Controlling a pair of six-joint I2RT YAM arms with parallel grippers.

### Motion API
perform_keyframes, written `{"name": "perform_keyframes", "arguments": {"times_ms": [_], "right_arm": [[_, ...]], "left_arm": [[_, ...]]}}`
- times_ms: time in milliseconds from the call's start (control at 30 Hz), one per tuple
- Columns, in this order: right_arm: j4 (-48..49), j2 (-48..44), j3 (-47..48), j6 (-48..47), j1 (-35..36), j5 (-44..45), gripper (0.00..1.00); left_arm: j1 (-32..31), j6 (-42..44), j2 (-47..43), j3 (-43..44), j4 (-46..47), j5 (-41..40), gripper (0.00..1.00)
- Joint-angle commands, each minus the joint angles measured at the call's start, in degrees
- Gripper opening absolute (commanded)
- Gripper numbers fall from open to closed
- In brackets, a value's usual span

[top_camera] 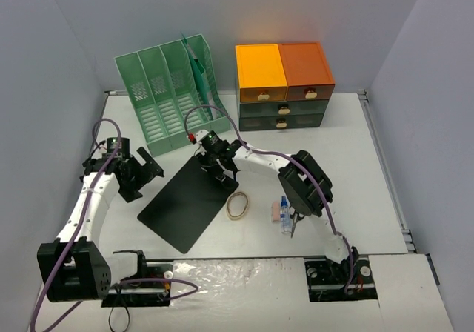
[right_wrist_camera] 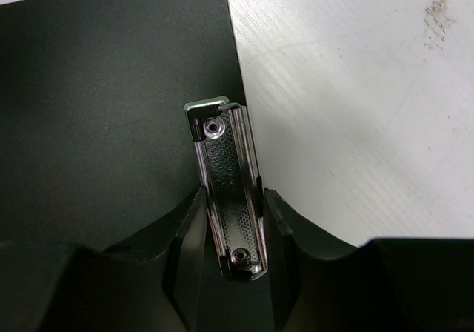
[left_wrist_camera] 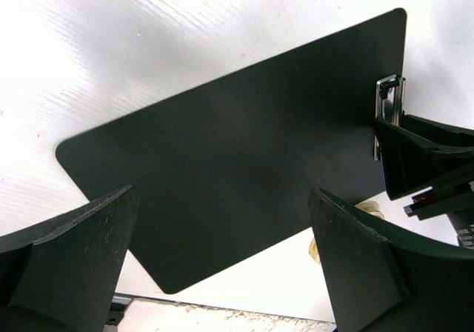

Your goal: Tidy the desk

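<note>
Desk [top_camera: 355, 161]: white, beneath both jaws. Clipboard [top_camera: 185, 202], black, flat on it. Its metal clip [right_wrist_camera: 229, 191] is pinched betw. R jaws (firm grasp). L jaws spread wide, nothing held, over desk just left of board's long side. Tape roll [top_camera: 237, 204] near R jaws.

My left arm [top_camera: 92, 195] reaches forward, wrist tipped down, jaws spread wide and empty. My right arm [top_camera: 263, 158] stretches forward and leftward, jaws pinched onto a metal clip [right_wrist_camera: 229, 191].
</note>
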Motion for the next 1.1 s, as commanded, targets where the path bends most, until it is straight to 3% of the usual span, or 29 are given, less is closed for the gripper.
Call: {"name": "perform_keyframes", "arguments": {"times_ms": [0,300,733,833,1067], "right_arm": [[-6.3,-5.8,3.1,5.0,-0.3,2.1,0.0],[-9.8,-6.9,9.8,9.8,-0.2,-0.2,0.0],[-13.9,-9.6,13.0,11.9,-2.2,-2.9,0.0],[-14.2,-10.0,13.4,11.7,-2.3,-2.6,0.0],[-15.1,-9.9,13.8,11.4,-2.4,-3.1,0.0]], "left_arm": [[-2.3,1.0,0.9,4.7,2.7,0.2,0.97],[-10.7,4.1,4.8,7.6,3.6,-2.6,0.97],[-19.5,9.4,2.4,12.1,1.8,-10.2,0.97],[-23.6,11.1,2.9,14.4,0.1,-15.0,0.97],[-25.4,12.8,3.1,16.4,-0.4,-17.4,0.97]]}}
